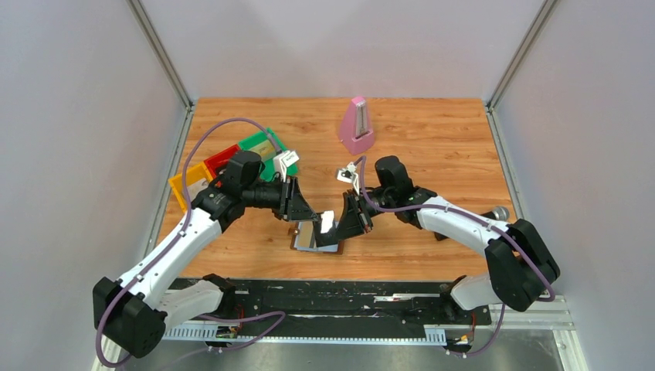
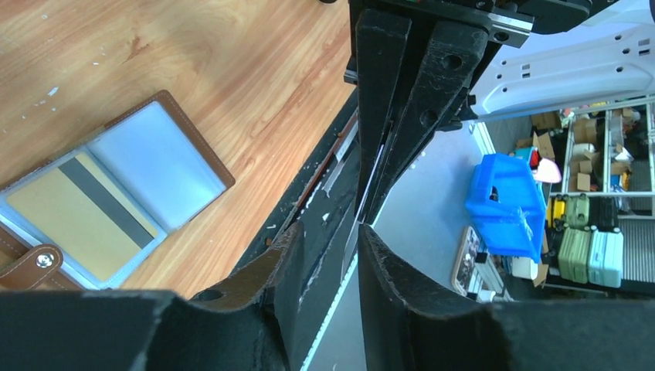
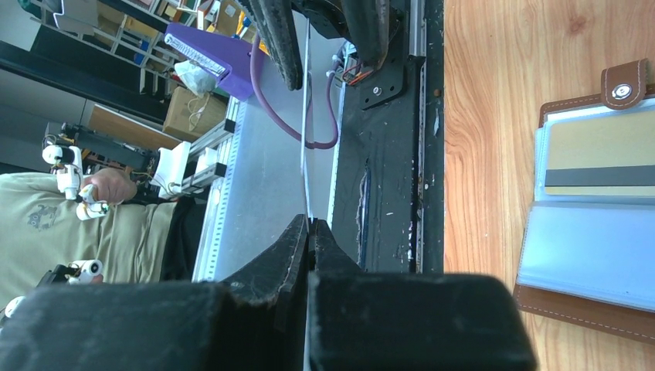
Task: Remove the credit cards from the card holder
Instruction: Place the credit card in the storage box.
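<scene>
Grey card [image 3: 305, 116] pinched in right tool [image 3: 309, 226], above open card holder [image 3: 587, 267].

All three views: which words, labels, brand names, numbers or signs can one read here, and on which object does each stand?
No text is readable in any view.
Gold-tan card in the card holder: only a dark stripe, no print visible.
White label on the purple box: too small to read.
Thin card in the right end effector: seen edge-on, faces hidden.
</scene>
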You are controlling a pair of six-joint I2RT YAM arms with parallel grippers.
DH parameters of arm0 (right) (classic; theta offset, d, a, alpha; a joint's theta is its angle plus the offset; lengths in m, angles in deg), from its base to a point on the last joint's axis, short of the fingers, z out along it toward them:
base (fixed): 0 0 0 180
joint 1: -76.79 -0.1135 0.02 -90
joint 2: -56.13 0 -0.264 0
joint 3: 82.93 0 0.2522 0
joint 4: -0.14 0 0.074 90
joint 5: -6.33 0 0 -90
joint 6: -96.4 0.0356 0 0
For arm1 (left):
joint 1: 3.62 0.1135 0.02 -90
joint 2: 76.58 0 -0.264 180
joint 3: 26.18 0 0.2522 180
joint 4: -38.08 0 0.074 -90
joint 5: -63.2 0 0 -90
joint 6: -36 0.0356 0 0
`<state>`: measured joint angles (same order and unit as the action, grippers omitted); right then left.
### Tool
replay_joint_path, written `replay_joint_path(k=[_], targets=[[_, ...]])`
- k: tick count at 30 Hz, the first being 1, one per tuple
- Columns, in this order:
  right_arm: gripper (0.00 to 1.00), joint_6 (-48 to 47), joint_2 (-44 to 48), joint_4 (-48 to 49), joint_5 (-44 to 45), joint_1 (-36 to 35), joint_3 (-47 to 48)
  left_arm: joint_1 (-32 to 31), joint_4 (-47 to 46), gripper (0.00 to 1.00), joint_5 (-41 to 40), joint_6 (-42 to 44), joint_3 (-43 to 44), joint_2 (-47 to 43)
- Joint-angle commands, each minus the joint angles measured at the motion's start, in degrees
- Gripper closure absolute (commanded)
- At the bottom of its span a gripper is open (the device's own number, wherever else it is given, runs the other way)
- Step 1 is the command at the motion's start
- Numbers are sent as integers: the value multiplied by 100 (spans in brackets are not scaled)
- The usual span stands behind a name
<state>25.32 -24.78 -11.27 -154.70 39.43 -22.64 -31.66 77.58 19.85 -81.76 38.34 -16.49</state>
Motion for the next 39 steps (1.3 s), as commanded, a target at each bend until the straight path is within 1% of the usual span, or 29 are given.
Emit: replay_joint_path(k=[1, 2, 3, 4, 5, 6, 7, 9, 12, 14, 15, 17, 20, 22, 23, 24, 25, 26, 28, 30, 31, 32, 33, 34, 36, 37, 38, 39], targets=[[100, -149, 3, 81, -166, -52, 225, -5, -92, 68, 267, 152, 250, 53], [100, -151, -3, 81, -155, -52, 226, -4, -118, 73, 305, 139, 243, 67], [100, -151, -9, 81, -143, -49, 231, -7, -129, 83, 321, 126, 247, 100], [100, -151, -17, 81, -140, -51, 234, -6, -163, 89, 349, 106, 245, 112], [100, -151, -28, 81, -135, -49, 241, -4, -182, 97, 364, 92, 238, 133], [98, -151, -38, 77, -106, -51, 243, -1, -224, 99, 371, 67, 225, 138], [94, -139, -51, 73, -52, -52, 243, -1, -248, 100, 362, 55, 220, 148], [75, -77, -28, 73, 144, -52, 222, 44, -264, 100, 264, 16, 209, 164], [58, 64, 153, 73, 694, -52, 181, 243, -363, 100, 134, -100, 118, 156], [45, 177, 382, 73, 1160, -52, 141, 454, -530, 100, 69, -242, 6, 96], [40, 273, 559, 73, 1467, -51, 115, 632, -654, 100, 1, -364, -73, 67], [35, 452, 826, 73, 1992, -49, 89, 909, -817, 100, -157, -520, -172, -24], [17, 532, 1269, 91, 2506, -47, -4, 1328, -1096, 100, -377, -818, -357, -197], [13, 501, 1556, 116, 2773, -52, -87, 1806, -1385, 100, -497, -1120, -528, -269], [12, 510, 1689, 106, 2948, -52, -121, 1926, -1549, 100, -617, -1311, -650, -292], [8, 534, 1805, 75, 3142, -52, -152, 2173, -1631, 100, -703, -1398, -705, -331], [2, 571, 1888, 26, 3332, -51, -171, 2290, -1780, 100, -895, -1587, -835, -358], [0, 571, 1949, -33, 3448, -52, -180, 2519, -1856, 100, -1005, -1681, -895, -400], [0, 530, 2019, -193, 3547, -52, -158, 2842, -2062, 100, -1376, -2011, -1075, -471], [0, 510, 2034, -385, 3589, -52, -116, 3073, -2280, 100, -1918, -2337, -1247, -562], [0, 508, 2025, -452, 3595, -51, -103, 3118, -2421, 100, -2333, -2588, -1381, -658], [0, 508, 2015, -485, 3620, -49, -88, 3170, -2714, 100, -2563, -2718, -1458, -710], [0, 507, 2005, -510, 3640, -51, -78, 3180, -2859, 100, -3017, -2996, -1636, -842], [0, 508, 1981, -515, 3647, -47, -74, 3187, -3120, 100, -3274, -3307, -1821, -908], [0, 515, 1937, -519, 3645, -52, -69, 3190, -3535, 100, -4332, -3687, -2112, -1115], [0, 528, 1912, -523, 3634, -52, -65, 3190, -3621, 100, -4622, -3786, -2192, -1235], [0, 534, 1885, -530, 3606, -52, -58, 3192, -3728, 100, -5191, -3986, -2343, -1289], [0, 534, 1867, -540, 3576, -47, -49, 3191, -3779, 100, -5442, -4063, -2409, -1375]])
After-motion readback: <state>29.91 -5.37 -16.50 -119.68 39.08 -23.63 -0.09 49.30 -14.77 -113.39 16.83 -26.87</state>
